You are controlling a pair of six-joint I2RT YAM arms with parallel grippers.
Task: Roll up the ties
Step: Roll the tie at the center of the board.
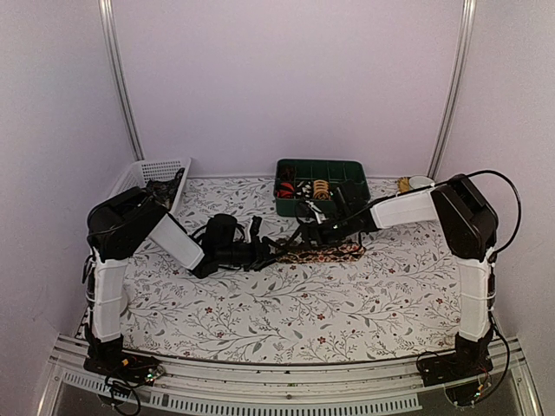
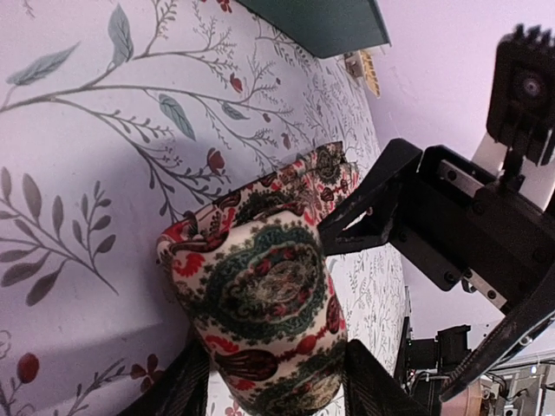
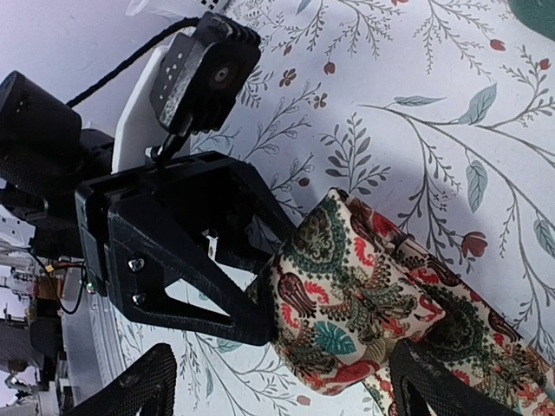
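Note:
A cream tie with red and dark green paisley print [image 1: 325, 254] lies stretched across the mat's middle. Its left end is wound into a fat roll [image 2: 269, 286]. My left gripper [image 2: 273, 386] is half open around that roll, one finger on each side. The right gripper [image 3: 282, 386] is open just to the right of the roll [image 3: 373, 295]. One of its fingers is near the fabric and the other stands well apart. In the top view both grippers meet near the mat's centre, the left gripper [image 1: 260, 252] and the right gripper [image 1: 305, 234].
A green compartment tray [image 1: 351, 168] at the back centre holds several small rolls. A white mesh basket [image 1: 143, 176] stands at the back left. A small white round thing [image 1: 420, 183] sits at the back right. White walls close in on three sides.

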